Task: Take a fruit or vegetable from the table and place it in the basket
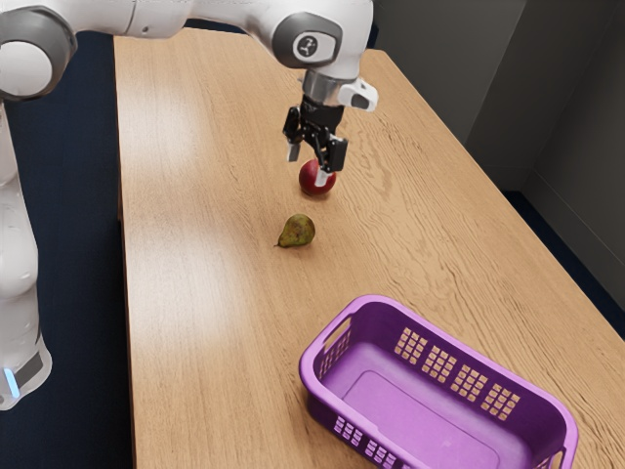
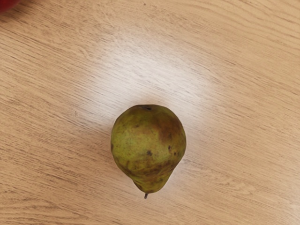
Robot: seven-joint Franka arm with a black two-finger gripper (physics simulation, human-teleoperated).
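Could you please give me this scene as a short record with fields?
robot: one Franka arm
gripper: open, raised above the table, holding nothing
fruit 1: green-brown pear, lying on the table, stem toward the exterior view's left
fruit 2: red, round fruit, probably an apple, on the table
container: purple basket, no fruit in its visible part
layout: pear between red fruit and basket
task status: no fruit picked up yet

Bright light is falling on the table [image 1: 215, 410], pale glare is spreading over its wood toward the exterior view's left and beside the wrist view's pear [image 2: 149, 140], and the wall [image 1: 557, 78] is looking dim
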